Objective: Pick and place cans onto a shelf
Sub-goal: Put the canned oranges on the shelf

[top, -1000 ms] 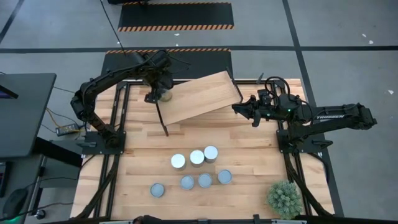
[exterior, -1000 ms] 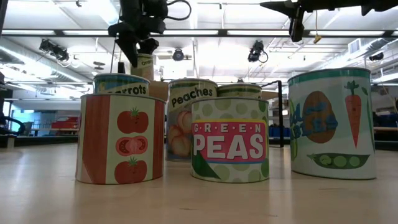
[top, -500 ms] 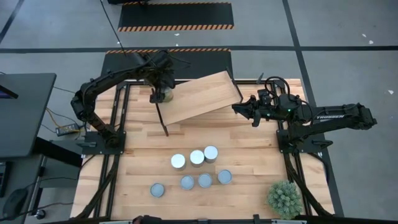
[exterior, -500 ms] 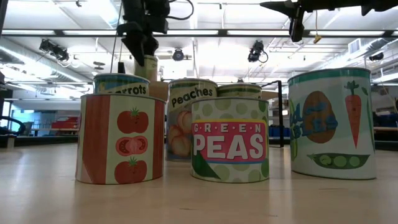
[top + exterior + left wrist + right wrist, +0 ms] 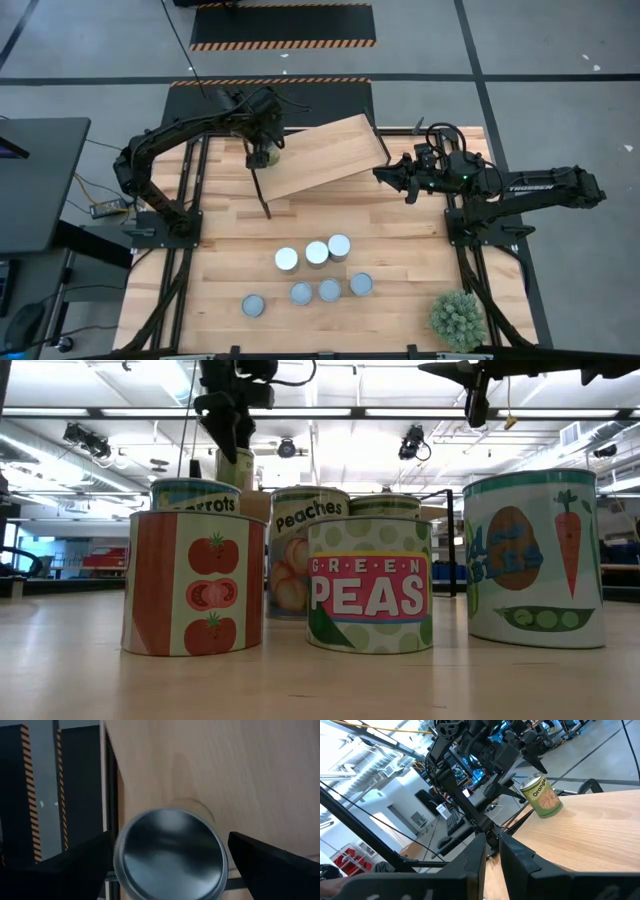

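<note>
Left gripper (image 5: 264, 152) now over the shelf (image 5: 330, 150) corner, moved in from beside it, fingers spread either side of the orange-labelled can (image 5: 542, 796) standing there, seven cans (image 5: 316, 253) on the table (image 5: 400, 255) below the shelf, right gripper (image 5: 384, 174) unmoved off the shelf's other end, fingers nearly closed, empty

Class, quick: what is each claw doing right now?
Left claw: open, around the can on the shelf.
Right claw: shut, empty.

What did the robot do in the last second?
The left gripper moved a little rightward, over the shelf edge; the can stayed on the plank, fingers spread beside it. The right gripper and the seven table cans stayed put.
</note>
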You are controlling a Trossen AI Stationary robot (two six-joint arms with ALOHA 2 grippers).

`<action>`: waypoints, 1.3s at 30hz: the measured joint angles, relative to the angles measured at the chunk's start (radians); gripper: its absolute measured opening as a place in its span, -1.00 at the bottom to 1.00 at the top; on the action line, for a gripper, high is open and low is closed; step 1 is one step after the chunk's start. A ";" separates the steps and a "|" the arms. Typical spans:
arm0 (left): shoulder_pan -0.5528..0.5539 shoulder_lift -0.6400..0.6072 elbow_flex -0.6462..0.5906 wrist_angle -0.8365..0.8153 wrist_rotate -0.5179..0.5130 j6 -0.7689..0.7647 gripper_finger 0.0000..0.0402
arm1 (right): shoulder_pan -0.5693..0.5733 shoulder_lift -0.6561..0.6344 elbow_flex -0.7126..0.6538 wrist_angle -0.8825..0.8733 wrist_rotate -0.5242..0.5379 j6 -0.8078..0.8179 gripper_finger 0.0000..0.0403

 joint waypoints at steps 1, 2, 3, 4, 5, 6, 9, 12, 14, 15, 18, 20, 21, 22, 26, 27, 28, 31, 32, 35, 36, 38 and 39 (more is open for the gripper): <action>0.000 -0.003 0.000 0.016 -0.001 -0.007 0.96 | 0.000 0.000 0.000 0.000 0.000 0.000 -0.69; 0.002 -0.008 0.000 0.028 -0.001 -0.017 0.96 | 0.000 0.000 0.000 0.000 0.000 0.000 -0.69; 0.005 -0.013 0.000 0.034 0.000 -0.023 0.96 | 0.000 0.000 0.000 0.000 -0.001 0.000 -0.69; 0.006 -0.016 0.000 0.047 0.000 -0.026 0.96 | 0.000 0.000 0.000 0.000 -0.001 0.000 -0.69; 0.006 -0.022 0.000 0.063 0.000 -0.029 0.96 | 0.000 0.000 0.000 0.000 -0.001 0.000 -0.69; 0.007 -0.028 0.000 0.070 0.002 -0.031 0.96 | 0.000 0.000 0.000 0.000 -0.001 0.000 -0.69; 0.008 -0.047 0.000 0.105 -0.003 -0.056 0.96 | 0.003 0.000 0.000 0.000 -0.002 0.004 -0.69; 0.008 -0.062 0.000 0.133 -0.008 -0.113 0.96 | 0.003 0.000 0.000 0.001 -0.002 0.004 -0.69; 0.008 -0.069 0.000 0.133 -0.014 -0.145 0.96 | 0.003 0.000 0.000 0.000 -0.002 0.004 -0.69; 0.008 -0.072 0.000 0.124 -0.016 -0.162 0.96 | 0.003 0.000 0.000 0.000 -0.002 0.004 -0.69; 0.005 -0.075 0.000 0.116 -0.066 -0.210 0.96 | 0.003 0.000 0.000 0.000 -0.002 0.004 -0.69; 0.007 -0.080 0.000 0.109 -0.081 -0.244 0.96 | 0.003 0.000 0.000 0.000 -0.002 0.003 -0.69; 0.008 -0.082 0.001 0.109 -0.077 -0.264 0.96 | 0.003 0.000 0.000 0.000 -0.002 0.002 -0.69; 0.008 -0.083 0.008 0.100 -0.069 -0.279 0.96 | 0.003 0.000 0.000 0.000 -0.002 0.002 -0.69; 0.007 -0.081 0.072 0.051 -0.061 -0.317 0.96 | 0.003 0.000 0.000 -0.001 -0.002 0.001 -0.69; 0.006 -0.081 0.089 0.036 -0.054 -0.315 0.96 | 0.003 0.000 0.000 0.000 -0.002 0.001 -0.69; 0.005 -0.081 0.106 0.013 -0.047 -0.313 0.96 | 0.003 0.000 0.000 -0.001 -0.002 0.000 -0.69; 0.011 -0.082 0.148 -0.049 -0.031 -0.302 0.94 | 0.003 0.000 0.000 -0.001 -0.001 -0.001 -0.69; 0.013 -0.082 0.151 -0.081 -0.022 -0.292 0.94 | 0.003 0.000 0.000 -0.001 -0.001 -0.001 -0.69; 0.006 -0.080 0.148 -0.162 -0.017 -0.243 0.89 | 0.003 0.000 0.000 -0.001 -0.001 -0.003 -0.69; -0.003 -0.080 0.147 -0.190 -0.019 -0.212 0.87 | 0.003 0.000 0.000 -0.001 -0.001 -0.005 -0.69; -0.026 -0.076 0.140 -0.208 -0.026 -0.123 0.81 | 0.003 0.000 0.000 -0.001 -0.001 -0.012 -0.69; -0.036 -0.074 0.132 -0.205 -0.031 -0.072 0.78 | 0.003 0.000 0.000 -0.001 0.000 -0.017 -0.69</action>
